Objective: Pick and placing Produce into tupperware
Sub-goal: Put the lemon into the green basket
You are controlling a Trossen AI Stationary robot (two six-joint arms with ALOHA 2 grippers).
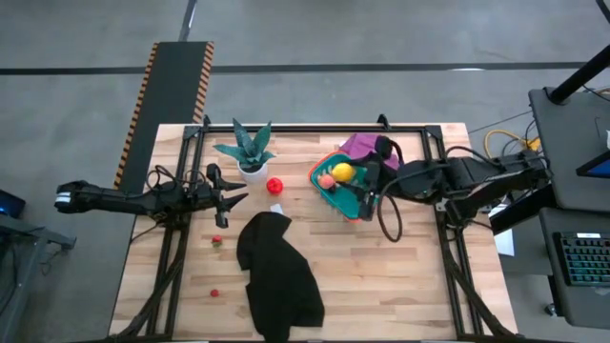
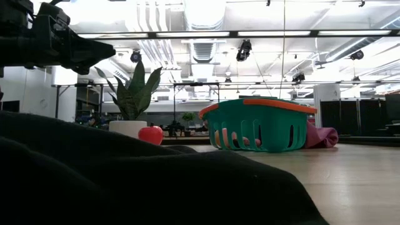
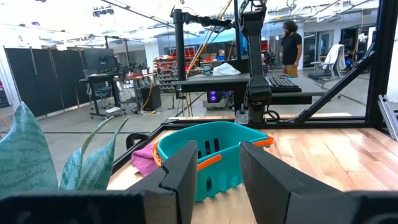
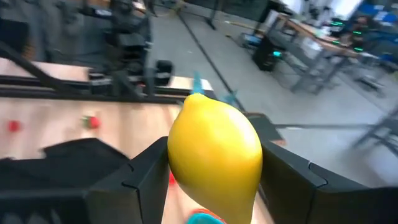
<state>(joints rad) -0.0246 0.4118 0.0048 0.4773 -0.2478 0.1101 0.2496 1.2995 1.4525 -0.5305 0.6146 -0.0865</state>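
Cloth fills the near side of the table: a black crumpled fabric (image 1: 276, 276), with two small red toy pieces (image 1: 217, 240) on the wood just left of it. Beyond it we see a round red toy fruit (image 1: 274, 186) beside the white pot of a spiky green plant (image 1: 246, 151). The left gripper (image 1: 232, 193) hovers near that plant, its two dark fingers (image 3: 183, 177) a little apart and holding nothing. Farther right sits the teal rectangular plastic container with an orange rim (image 1: 355, 205), tilted in the low view, with a pink toy piece (image 1: 327, 180) inside and a purple cloth (image 1: 359, 145) touching its far side. Above the container, the right gripper (image 1: 355, 176) clamps a smooth yellow toy lemon (image 4: 214, 155) between its fingers; we see the fruit held off the container's floor.
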